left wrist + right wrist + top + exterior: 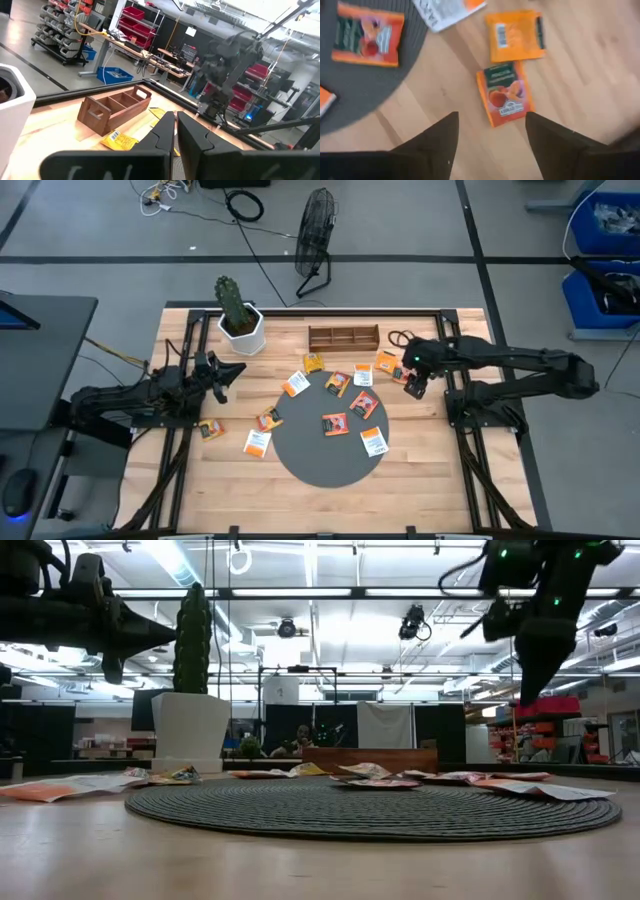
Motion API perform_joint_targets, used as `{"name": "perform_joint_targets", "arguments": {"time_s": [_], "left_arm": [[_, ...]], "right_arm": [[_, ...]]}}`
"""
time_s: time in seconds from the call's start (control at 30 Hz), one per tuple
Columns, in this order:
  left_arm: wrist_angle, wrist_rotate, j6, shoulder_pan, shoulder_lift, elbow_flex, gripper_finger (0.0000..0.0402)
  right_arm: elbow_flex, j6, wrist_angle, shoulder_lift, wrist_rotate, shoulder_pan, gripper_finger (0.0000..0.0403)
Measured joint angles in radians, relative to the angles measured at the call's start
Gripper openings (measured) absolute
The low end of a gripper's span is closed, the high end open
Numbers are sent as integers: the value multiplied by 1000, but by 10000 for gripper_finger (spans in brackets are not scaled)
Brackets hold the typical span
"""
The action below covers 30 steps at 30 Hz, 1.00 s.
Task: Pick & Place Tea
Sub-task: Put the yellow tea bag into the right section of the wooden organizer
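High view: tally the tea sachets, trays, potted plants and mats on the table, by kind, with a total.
Tea sachets: 12
Wooden tray: 1
Potted cactus: 1
Round grey mat: 1
Total: 15

text: none legible | tea sachet (503, 93): printed label and logo, too blurred to read

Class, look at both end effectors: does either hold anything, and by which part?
Nothing is held. The right end effector hangs open above an orange square paper tea sachet on the wooden table; the left end effector is shut, empty.
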Motion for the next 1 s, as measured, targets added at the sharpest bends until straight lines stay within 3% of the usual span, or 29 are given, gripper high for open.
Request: {"name": "perform_joint_targets", "arguments": {"time_s": [0.17, 0.3, 0.5, 1.0], "left_arm": [[-1, -1, -2, 0, 0, 0, 23], [-2, -2, -2, 0, 0, 0, 23], [-3, -2, -2, 0, 0, 0, 23], [-3, -2, -2, 0, 0, 0, 23]], "right_arm": [[-3, -26, 14, 93, -64, -38, 239], [-3, 54, 22, 177, -91, -66, 236], [-3, 123, 138, 294, -80, -90, 238], [-2, 106, 295, 523, -83, -107, 232]]}}
